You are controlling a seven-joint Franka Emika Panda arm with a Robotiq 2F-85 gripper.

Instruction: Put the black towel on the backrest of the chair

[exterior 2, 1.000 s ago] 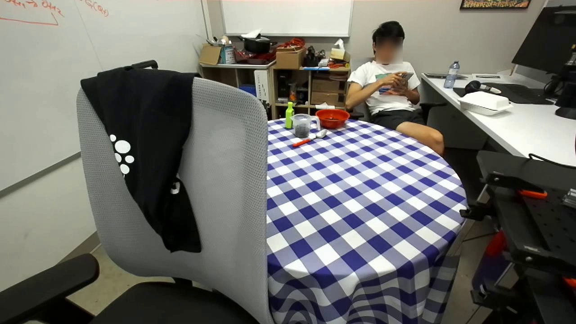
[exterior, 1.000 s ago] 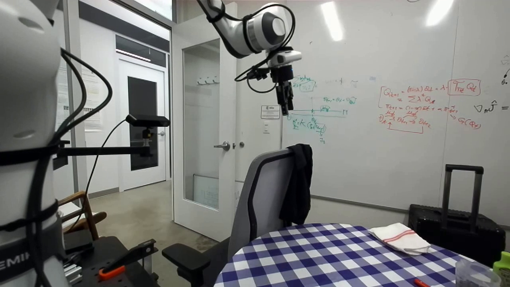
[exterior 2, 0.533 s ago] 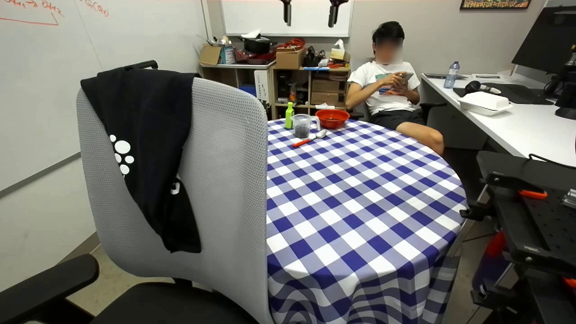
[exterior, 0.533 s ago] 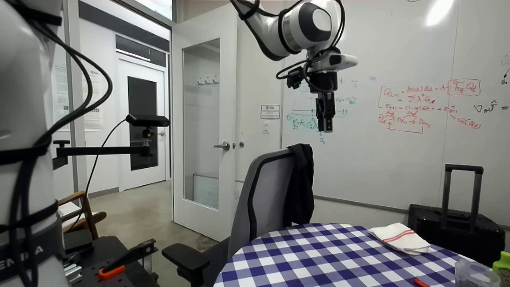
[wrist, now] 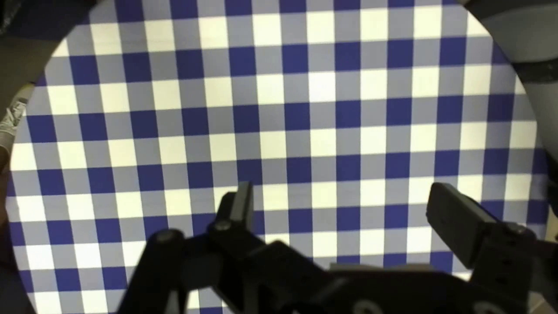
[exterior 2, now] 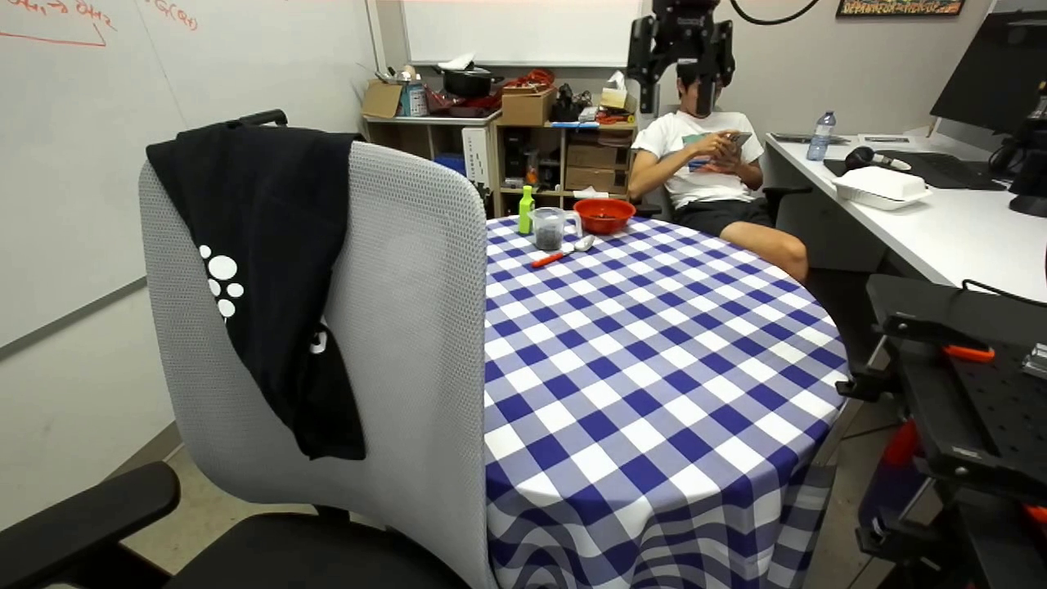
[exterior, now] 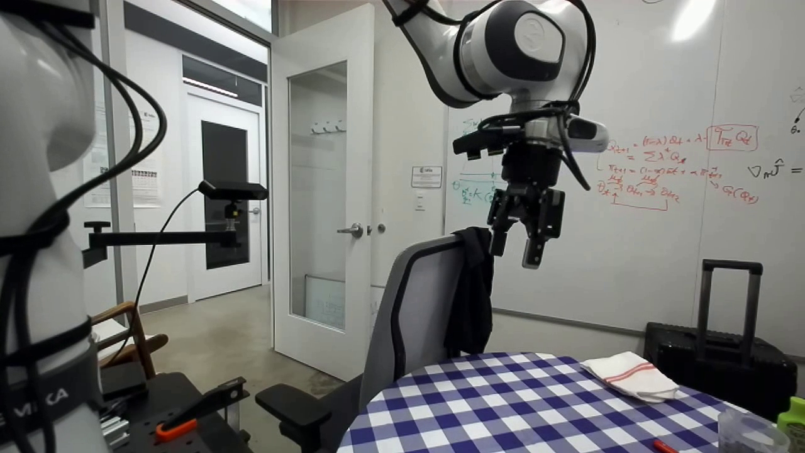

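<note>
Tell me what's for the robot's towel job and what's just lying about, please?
For the job:
black cloth towel with white dots
grey mesh chair backrest
black two-fingered gripper

Just lying about:
white cloth with red stripes
round red bowl
slim green bottle
clear cup with handle
red-handled spoon

In an exterior view, the cup (exterior 2: 548,232) stands on the checked table (exterior 2: 662,368). From it: bottle (exterior 2: 525,213) at 10 o'clock, bowl (exterior 2: 604,219) between 2 and 3, spoon (exterior 2: 557,257) just beside at 5; farther out, shelves (exterior 2: 497,151) at 11, a seated person (exterior 2: 699,184) at 2, desk (exterior 2: 981,233) at 3. In an exterior view, from the white cloth (exterior: 631,376): suitcase (exterior: 723,377) at 3, board (exterior: 629,251) at 12, open door (exterior: 317,195) at 10.
</note>
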